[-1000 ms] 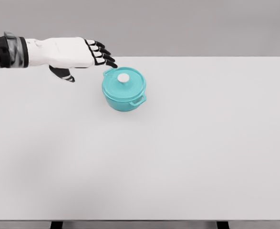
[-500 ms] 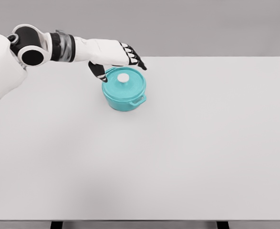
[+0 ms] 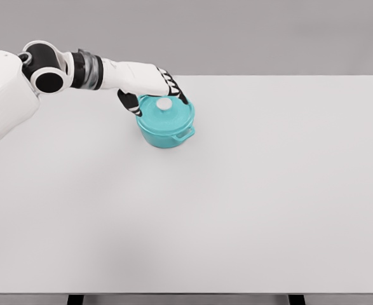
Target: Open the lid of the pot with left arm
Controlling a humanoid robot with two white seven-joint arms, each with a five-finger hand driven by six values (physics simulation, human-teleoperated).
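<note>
A teal pot (image 3: pixel 167 130) stands on the white table (image 3: pixel 250 190) left of the middle, toward the far edge. Its teal lid (image 3: pixel 173 113) is seated on it, with a white knob (image 3: pixel 164 103) on top. My left hand (image 3: pixel 155 94) reaches in from the left and hovers right over the lid's far-left part. The black fingers (image 3: pixel 176 94) curl down around the far side of the knob, and the thumb (image 3: pixel 130 101) hangs by the pot's left rim. The view does not settle whether the fingers grip the knob. My right arm does not show.
The pot has a side handle (image 3: pixel 185 133) pointing toward the front right. The left arm's shoulder (image 3: pixel 5 89) and forearm (image 3: pixel 110 73) stretch over the table's far-left corner.
The left hand has dropped lower and drawn slightly back left, its fingers now curling down around the knob instead of stretching over the lid. The pot and lid have not moved.
</note>
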